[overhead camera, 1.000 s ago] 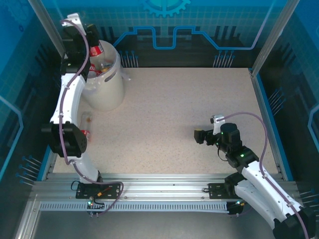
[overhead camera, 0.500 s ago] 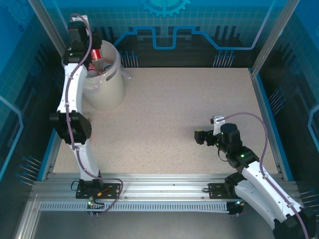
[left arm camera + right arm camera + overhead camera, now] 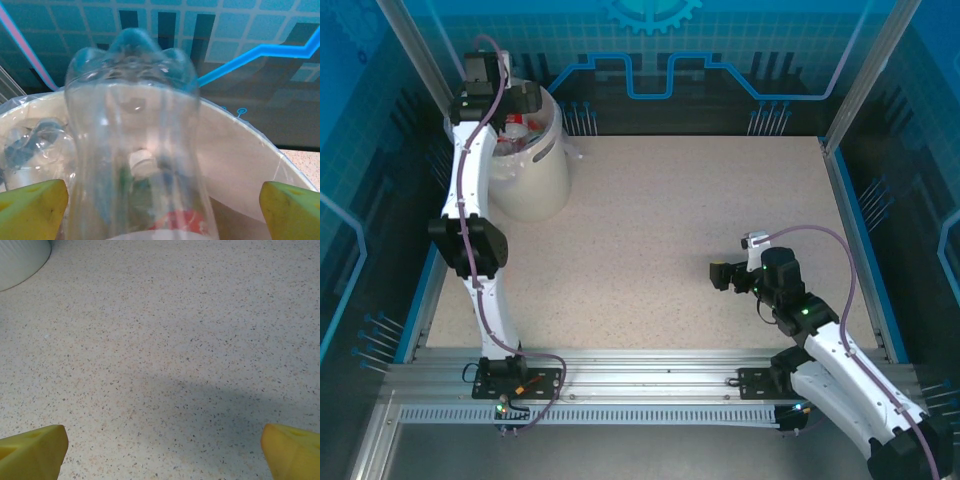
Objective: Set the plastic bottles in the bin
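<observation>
The clear bottle (image 3: 132,125) sits right in the middle of the left wrist view. It's thin see-through plastic with a bumpy, lobed base pointing away from the camera, a waisted body, and a strip of red label down at the bottom edge of the frame. It's over the mouth of the bin (image 3: 240,150), a big round cream-white bucket with smooth matte walls and a crinkly clear liner (image 3: 15,107) folded over the rim. Through the bottle you can make out other bottles (image 3: 40,145) piled inside: crumpled clear plastic, a white cap, bits of red and green.

The left gripper (image 3: 162,210) is spread wide. Its yellow wedge-shaped fingertips (image 3: 30,205) sit out in the lower corners. The one on the right side of the frame is well clear of the bottle and the other is just beside it, so the bottle lies loose between them, not pinched.

From the top camera, the bin (image 3: 535,185) is in the far left corner of the table (image 3: 670,220), with the left gripper (image 3: 510,105) up over its rim and some red showing inside.

The right gripper (image 3: 160,452) is also fully spread with nothing in it, low over the beige speckled tabletop on the right side. The bin's pale ribbed base (image 3: 20,260) is in the corner of its view.
</observation>
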Robot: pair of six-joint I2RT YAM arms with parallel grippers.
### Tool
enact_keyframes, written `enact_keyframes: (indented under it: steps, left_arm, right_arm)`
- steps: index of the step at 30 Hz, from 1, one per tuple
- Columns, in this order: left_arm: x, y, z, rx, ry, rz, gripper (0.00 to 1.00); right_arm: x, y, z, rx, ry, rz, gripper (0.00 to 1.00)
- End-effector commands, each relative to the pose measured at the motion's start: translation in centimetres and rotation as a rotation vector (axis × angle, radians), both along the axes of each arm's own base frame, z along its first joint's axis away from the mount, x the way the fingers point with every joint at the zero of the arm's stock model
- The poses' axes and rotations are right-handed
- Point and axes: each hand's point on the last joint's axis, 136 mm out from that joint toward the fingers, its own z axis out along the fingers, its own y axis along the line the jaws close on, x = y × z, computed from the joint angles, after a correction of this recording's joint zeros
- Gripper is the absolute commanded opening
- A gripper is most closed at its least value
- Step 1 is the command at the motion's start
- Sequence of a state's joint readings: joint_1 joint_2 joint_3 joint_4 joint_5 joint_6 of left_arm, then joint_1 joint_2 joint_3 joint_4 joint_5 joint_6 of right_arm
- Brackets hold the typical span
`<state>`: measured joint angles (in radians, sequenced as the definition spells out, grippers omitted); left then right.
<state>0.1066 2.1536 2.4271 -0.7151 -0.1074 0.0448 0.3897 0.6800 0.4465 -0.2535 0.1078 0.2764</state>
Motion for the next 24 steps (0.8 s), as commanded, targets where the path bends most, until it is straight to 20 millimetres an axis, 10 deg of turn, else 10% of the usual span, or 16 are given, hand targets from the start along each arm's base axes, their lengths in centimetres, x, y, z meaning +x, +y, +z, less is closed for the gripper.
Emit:
enact_keyframes:
  steps: [1, 8, 24]
  left_arm:
    - [-1.1, -0.3, 3.7, 0.022, -0.060, -0.033, 0.99]
    - [-2.9, -0.1, 7.4, 0.045, -0.123, -0.014, 0.92]
    - [-2.7, -0.9, -2.0, -0.072, 0.069, 0.009, 0.58]
  right_arm:
    - [0.3, -0.1, 0.4, 0.000, -0.013, -0.003, 1.00]
    - [0.7, 0.4, -0.1, 0.023, 0.001, 0.004, 1.00]
    - [0.0, 0.0, -0.6, 0.015, 0.005, -0.005, 1.00]
